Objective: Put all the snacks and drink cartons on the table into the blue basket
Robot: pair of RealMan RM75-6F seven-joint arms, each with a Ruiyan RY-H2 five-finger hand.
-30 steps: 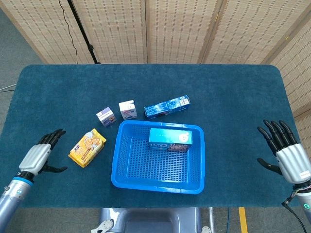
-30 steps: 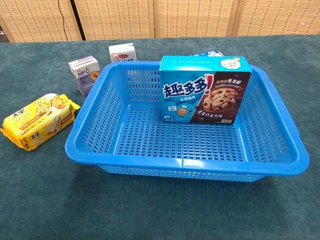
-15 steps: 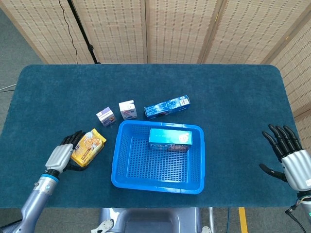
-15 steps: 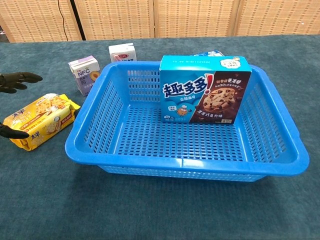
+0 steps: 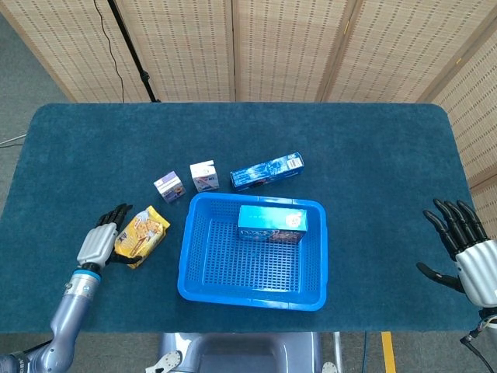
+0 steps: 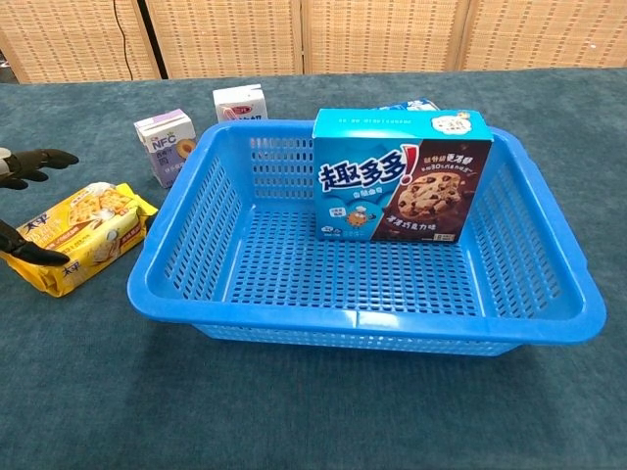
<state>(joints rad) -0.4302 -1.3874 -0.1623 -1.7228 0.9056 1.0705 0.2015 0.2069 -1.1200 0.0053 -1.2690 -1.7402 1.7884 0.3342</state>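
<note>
A yellow cracker pack point(image 5: 140, 235) point(image 6: 80, 235) lies left of the blue basket point(image 5: 200, 284) point(image 6: 362, 320). My left hand point(image 5: 99, 244) point(image 6: 24, 167) is at the pack's left end, fingers spread; its thumb lies against the pack's near edge and it holds nothing. A blue cookie box point(image 5: 272, 223) point(image 6: 402, 176) stands inside the basket. Behind the basket stand a purple-white carton point(image 5: 169, 186) point(image 6: 165, 145), a white carton point(image 5: 204, 176) point(image 6: 240, 102) and a long blue snack box point(image 5: 266, 172) point(image 6: 412, 105). My right hand point(image 5: 467, 258) hovers spread and empty at the far right.
The dark teal table point(image 5: 373, 171) stretches wide to the right of the basket and behind the items. Woven screens point(image 5: 287, 47) stand behind it, with a black stand point(image 5: 130, 48) at the back left.
My left hand moved right from the table's left side up to the cracker pack's end. My right hand stayed nearly still at the far right.
</note>
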